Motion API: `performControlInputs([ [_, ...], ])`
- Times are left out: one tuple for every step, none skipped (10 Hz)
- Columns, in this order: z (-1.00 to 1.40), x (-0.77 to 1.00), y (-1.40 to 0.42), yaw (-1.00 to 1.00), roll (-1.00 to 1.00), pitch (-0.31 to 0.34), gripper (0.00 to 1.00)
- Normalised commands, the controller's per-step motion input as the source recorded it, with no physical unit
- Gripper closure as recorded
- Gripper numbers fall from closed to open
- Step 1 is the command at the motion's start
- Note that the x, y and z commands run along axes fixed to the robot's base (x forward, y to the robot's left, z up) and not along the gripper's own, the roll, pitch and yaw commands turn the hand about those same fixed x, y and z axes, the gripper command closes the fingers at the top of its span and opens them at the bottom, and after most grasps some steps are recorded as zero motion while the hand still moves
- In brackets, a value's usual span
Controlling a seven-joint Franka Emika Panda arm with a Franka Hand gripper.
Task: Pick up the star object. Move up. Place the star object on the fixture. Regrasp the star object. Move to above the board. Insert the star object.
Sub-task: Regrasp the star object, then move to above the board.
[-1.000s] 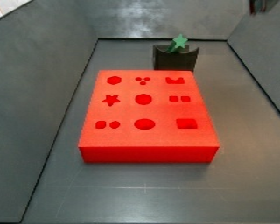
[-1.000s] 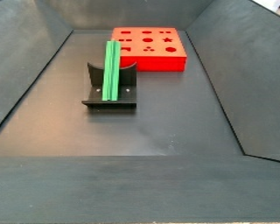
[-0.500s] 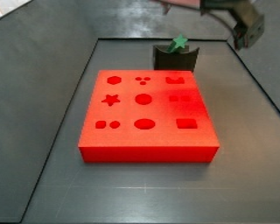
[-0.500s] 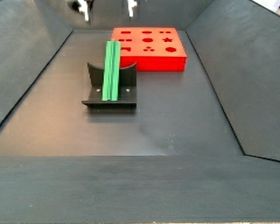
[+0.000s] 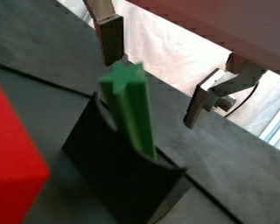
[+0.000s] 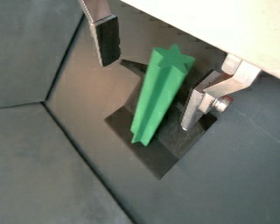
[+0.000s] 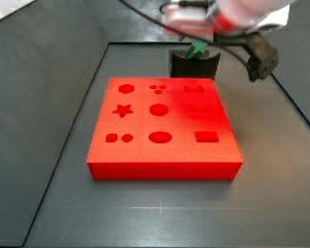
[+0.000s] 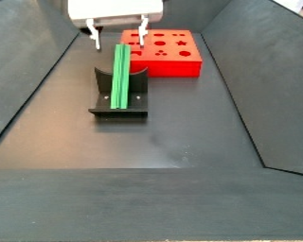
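Observation:
The green star object (image 8: 120, 76) is a long star-section bar that leans on the dark fixture (image 8: 116, 104). Its star tip (image 7: 196, 48) sticks up over the fixture (image 7: 194, 67), behind the red board (image 7: 165, 121). My gripper (image 8: 117, 38) is open, with its two fingers on either side of the bar's upper end and not touching it. In one wrist view the star object (image 5: 133, 105) (image 6: 160, 92) stands between the spread fingers of the gripper (image 5: 157, 70) (image 6: 154, 72), with a gap on each side.
The red board (image 8: 167, 52) with several shaped holes lies beside the fixture. Its corner shows in a wrist view (image 5: 14, 149). Sloped grey walls (image 8: 27, 85) ring the dark floor.
The gripper has come down from above into both side views. It now straddles the upper end of the star object. The star object and board have not moved.

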Motion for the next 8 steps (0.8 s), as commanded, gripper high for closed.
performControlInputs([
  [-0.72,0.11,0.0,0.0,0.08,-0.002,0.0],
  [-0.57,0.11,-0.01,0.01,0.08,0.016,0.0],
  [-0.48,0.1,-0.01,0.01,0.08,0.02,0.0],
  [-0.25,0.09,-0.01,0.03,0.08,0.024,0.0],
  [0.0,0.0,0.0,0.0,0.0,0.0,1.0],
  [1.0,-0.25,-0.1,0.04,0.01,-0.113,1.0],
  [1.0,-0.25,-0.1,0.04,0.0,-0.113,1.0],
  [1.0,-0.25,-0.09,0.04,-0.03,-0.134,1.0],
])
